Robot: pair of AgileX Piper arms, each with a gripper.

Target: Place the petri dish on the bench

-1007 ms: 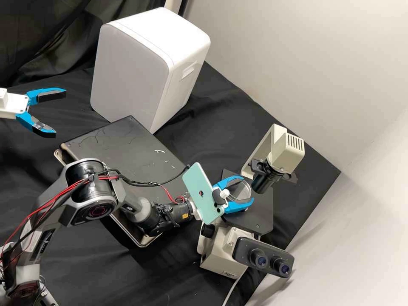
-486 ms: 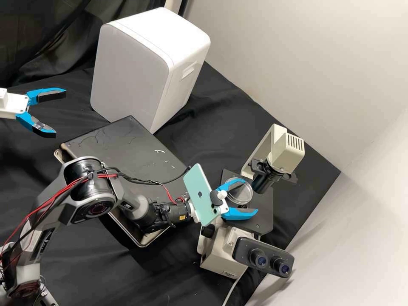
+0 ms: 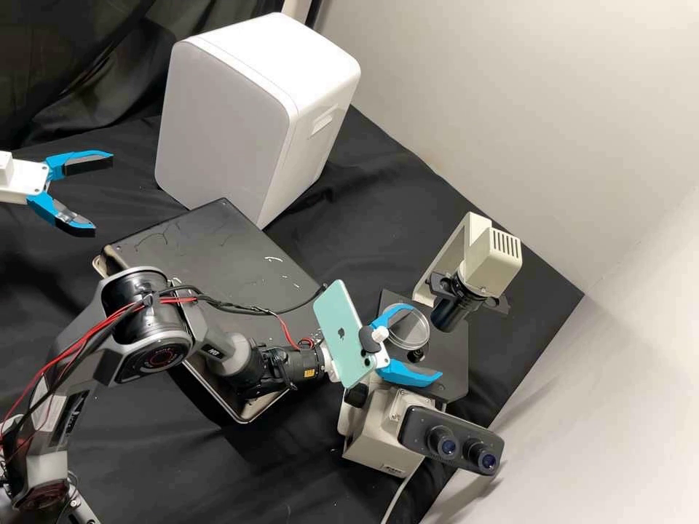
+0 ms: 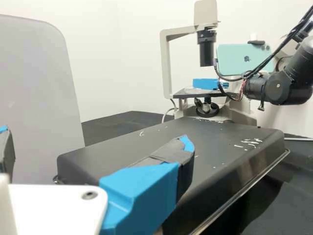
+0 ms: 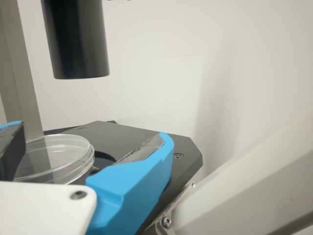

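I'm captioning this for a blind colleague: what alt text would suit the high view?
The open right gripper straddles a clear petri dish lying on the black stage of a microscope. The open left gripper hangs over the black bench beyond a dark tray, near a white box.

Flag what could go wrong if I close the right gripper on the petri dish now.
1. The petri dish lies close to one finger of the open right gripper and well apart from the other. Closing may slide it across the microscope stage instead of gripping it.
2. The black condenser hangs close above the stage beside the dish. A straight lift would likely strike it, so drawing out sideways first seems safer.
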